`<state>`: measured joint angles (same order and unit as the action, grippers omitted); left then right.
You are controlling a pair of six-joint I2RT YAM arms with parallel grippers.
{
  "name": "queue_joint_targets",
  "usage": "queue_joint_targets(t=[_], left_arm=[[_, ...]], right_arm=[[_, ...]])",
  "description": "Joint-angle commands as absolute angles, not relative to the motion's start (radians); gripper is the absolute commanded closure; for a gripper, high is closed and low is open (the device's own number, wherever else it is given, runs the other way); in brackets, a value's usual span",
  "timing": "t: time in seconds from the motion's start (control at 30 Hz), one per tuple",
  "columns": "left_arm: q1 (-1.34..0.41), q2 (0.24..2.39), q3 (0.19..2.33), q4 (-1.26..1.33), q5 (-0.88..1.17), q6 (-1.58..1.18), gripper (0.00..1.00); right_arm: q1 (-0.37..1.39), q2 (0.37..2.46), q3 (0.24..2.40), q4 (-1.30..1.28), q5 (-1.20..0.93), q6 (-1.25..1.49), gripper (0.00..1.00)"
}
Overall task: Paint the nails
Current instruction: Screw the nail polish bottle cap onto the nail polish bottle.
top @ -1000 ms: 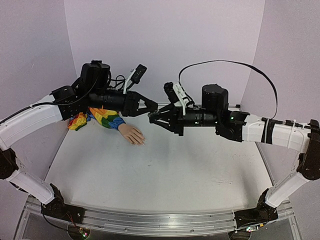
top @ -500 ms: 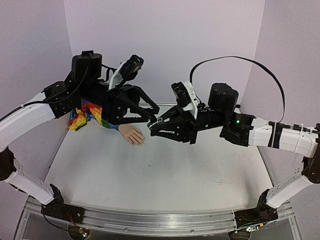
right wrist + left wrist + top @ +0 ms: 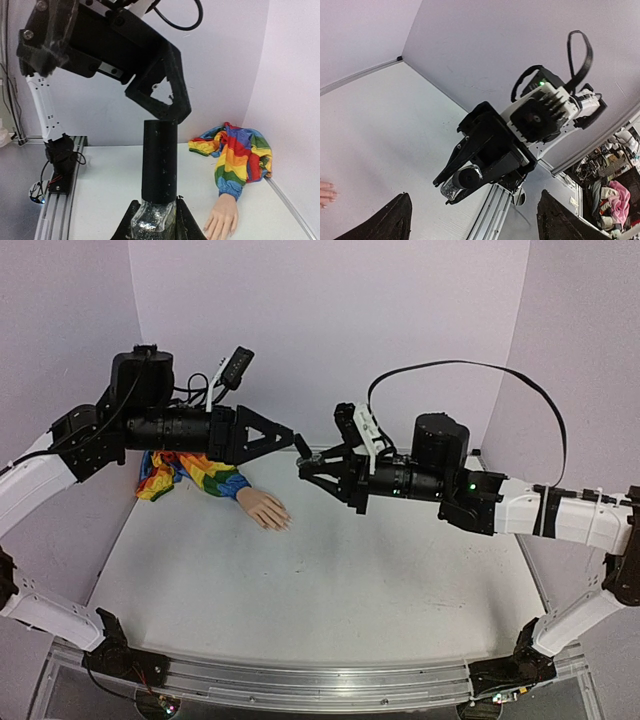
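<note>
The fake hand [image 3: 264, 508] lies palm down at the back left of the table, its nails [image 3: 279, 525] pointing right, with a rainbow sleeve [image 3: 205, 473] behind it. My right gripper [image 3: 306, 469] is shut on the glass body of a small glittery polish bottle [image 3: 153, 223] and holds it in the air. The bottle's tall black cap [image 3: 160, 162] is on and points at my left gripper [image 3: 293, 438]. That gripper is open, with its fingertips just off the end of the cap and nothing between them. In the left wrist view the bottle [image 3: 462, 180] lies between the right gripper's fingers.
The white table [image 3: 330, 580] is walled by pale lilac panels at the back and sides. An aluminium rail [image 3: 300, 685] runs along the near edge with both arm bases on it. The sleeve [image 3: 240, 155] is bunched in the back left corner.
My left gripper was shut at the cap a second ago; it has opened wide and drawn back to the left. The right gripper still holds the capped bottle, shifted slightly.
</note>
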<state>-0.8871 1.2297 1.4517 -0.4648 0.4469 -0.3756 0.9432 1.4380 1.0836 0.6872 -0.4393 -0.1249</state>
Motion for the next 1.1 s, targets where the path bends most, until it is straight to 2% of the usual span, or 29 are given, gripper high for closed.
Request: queue_joint_targets(t=[0.0, 0.2, 0.3, 0.37, 0.53, 0.77, 0.9, 0.97, 1.07], left_arm=[[-0.886, 1.256, 1.487, -0.472, 0.348, -0.441, 0.13], [-0.895, 1.329, 1.543, -0.471, 0.362, -0.43, 0.14], [-0.899, 1.356, 1.558, -0.471, 0.345, -0.434, 0.21], [-0.903, 1.365, 1.563, -0.471, 0.318, -0.44, 0.27], [-0.92, 1.388, 1.587, -0.47, 0.295, -0.431, 0.52], [-0.932, 1.429, 1.609, -0.471, 0.323, -0.418, 0.69], [-0.939, 1.442, 1.612, -0.471, 0.351, -0.39, 0.92], [-0.94, 1.443, 1.607, -0.47, 0.406, -0.361, 0.99], [-0.94, 1.426, 1.556, -0.399, 0.637, -0.212, 1.0]], right_arm=[[0.941, 1.45, 1.112, 0.744, -0.325, -0.14, 1.0], [0.943, 1.452, 1.117, 0.728, -0.311, -0.146, 1.0], [0.943, 1.453, 1.118, 0.723, -0.302, -0.149, 1.0], [0.944, 1.456, 1.119, 0.721, -0.296, -0.149, 1.0], [0.946, 1.462, 1.123, 0.716, -0.285, -0.153, 1.0], [0.946, 1.465, 1.133, 0.707, -0.278, -0.153, 1.0], [0.946, 1.454, 1.129, 0.71, -0.273, -0.14, 1.0], [0.946, 1.447, 1.13, 0.711, -0.299, -0.125, 1.0], [0.937, 1.429, 1.133, 0.715, -0.439, -0.09, 1.0]])
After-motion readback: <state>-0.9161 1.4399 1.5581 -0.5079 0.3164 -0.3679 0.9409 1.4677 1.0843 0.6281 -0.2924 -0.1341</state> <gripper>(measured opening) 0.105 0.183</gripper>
